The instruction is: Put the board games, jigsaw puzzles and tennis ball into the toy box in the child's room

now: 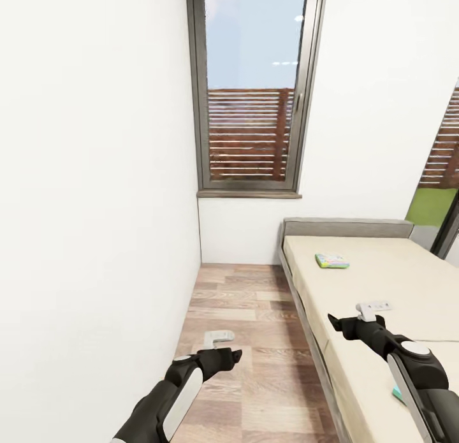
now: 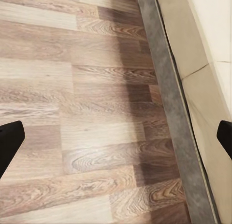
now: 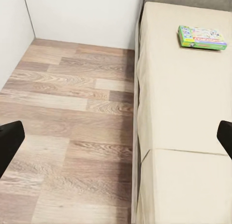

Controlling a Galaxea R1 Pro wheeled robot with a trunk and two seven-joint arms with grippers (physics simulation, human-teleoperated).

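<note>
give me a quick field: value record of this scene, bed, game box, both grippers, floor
place: white-walled room, wood-plank floor, tall grey-framed window
bed: low beige mattress on dark grey frame, to the robot's right
game box: flat green-edged printed box lying on the mattress near its far end, untouched
second item: teal edge on the mattress beside the right arm, too hidden to identify
left gripper: open, empty, over the floor
right gripper: open, empty, over the mattress
</note>
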